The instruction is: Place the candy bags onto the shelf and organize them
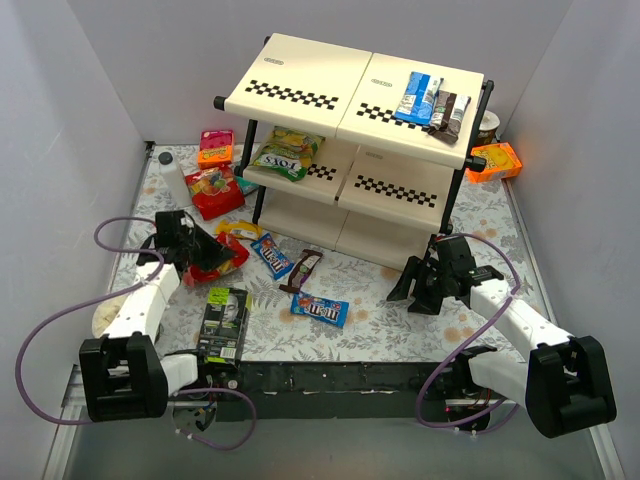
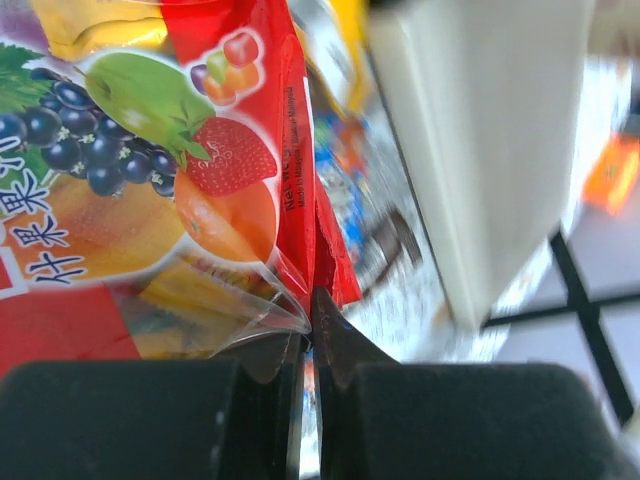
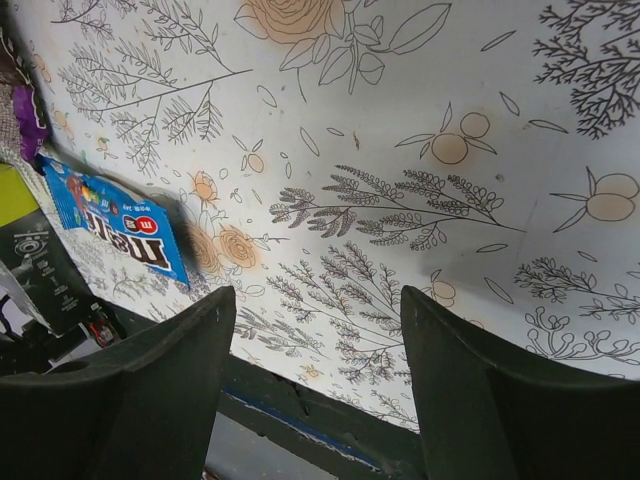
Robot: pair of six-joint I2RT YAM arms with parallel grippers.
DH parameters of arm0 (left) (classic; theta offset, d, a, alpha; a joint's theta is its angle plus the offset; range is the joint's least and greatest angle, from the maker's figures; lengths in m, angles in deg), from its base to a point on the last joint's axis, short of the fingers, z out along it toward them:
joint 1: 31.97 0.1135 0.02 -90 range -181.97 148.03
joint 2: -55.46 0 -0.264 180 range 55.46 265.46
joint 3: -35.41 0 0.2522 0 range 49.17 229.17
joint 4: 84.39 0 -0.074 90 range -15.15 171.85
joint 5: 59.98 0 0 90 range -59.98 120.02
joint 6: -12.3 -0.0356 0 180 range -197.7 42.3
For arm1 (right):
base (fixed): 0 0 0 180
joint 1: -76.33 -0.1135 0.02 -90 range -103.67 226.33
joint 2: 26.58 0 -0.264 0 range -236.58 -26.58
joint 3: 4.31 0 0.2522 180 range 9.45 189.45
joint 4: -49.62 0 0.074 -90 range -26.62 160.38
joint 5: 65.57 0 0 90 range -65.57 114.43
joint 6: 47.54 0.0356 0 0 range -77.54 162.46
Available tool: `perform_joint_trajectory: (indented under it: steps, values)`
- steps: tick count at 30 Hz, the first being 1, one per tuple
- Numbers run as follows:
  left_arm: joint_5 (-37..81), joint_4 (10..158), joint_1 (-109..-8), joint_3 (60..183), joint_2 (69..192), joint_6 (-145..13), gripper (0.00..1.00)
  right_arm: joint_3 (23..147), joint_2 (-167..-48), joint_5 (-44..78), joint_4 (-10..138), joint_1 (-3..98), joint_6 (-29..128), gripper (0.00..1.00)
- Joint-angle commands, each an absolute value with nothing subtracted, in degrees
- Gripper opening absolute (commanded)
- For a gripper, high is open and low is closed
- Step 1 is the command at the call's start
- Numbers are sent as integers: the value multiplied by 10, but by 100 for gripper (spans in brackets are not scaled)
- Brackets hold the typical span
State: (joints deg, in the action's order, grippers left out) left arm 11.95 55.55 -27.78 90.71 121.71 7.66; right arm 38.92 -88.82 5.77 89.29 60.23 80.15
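Note:
The shelf (image 1: 300,95) stands at the back. Its top tier bears a blue bag (image 1: 417,97) and a dark bar (image 1: 447,112); a Fox's bag (image 1: 287,153) lies on the middle tier. My left gripper (image 1: 213,262) is shut on the edge of a red fruit-candy bag (image 2: 230,150), held just above the table left of the shelf. My right gripper (image 1: 415,290) is open and empty over bare table near the shelf's front right post. On the table lie two blue M&M's bags (image 1: 320,309) (image 1: 271,255), a brown bar (image 1: 304,268), another red bag (image 1: 213,190) and a yellow bag (image 1: 238,229).
A black-and-green carton (image 1: 224,322) lies near the left arm's base. Orange boxes sit at the back left (image 1: 215,155) and right of the shelf (image 1: 497,160). A white bottle (image 1: 173,178) stands at the back left. The right wrist view shows an M&M's bag (image 3: 115,220) on the floral table cover.

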Motion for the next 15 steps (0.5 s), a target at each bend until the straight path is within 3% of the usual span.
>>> perform_joint_trajectory:
  steps: [1,15]
  values:
    - [5,599,-337,957,1195,19,0,406,-880,43,881,603,802,74]
    - [-157,706,-560,938,1237,-98,0,392,-840,-11,831,602,813,80]
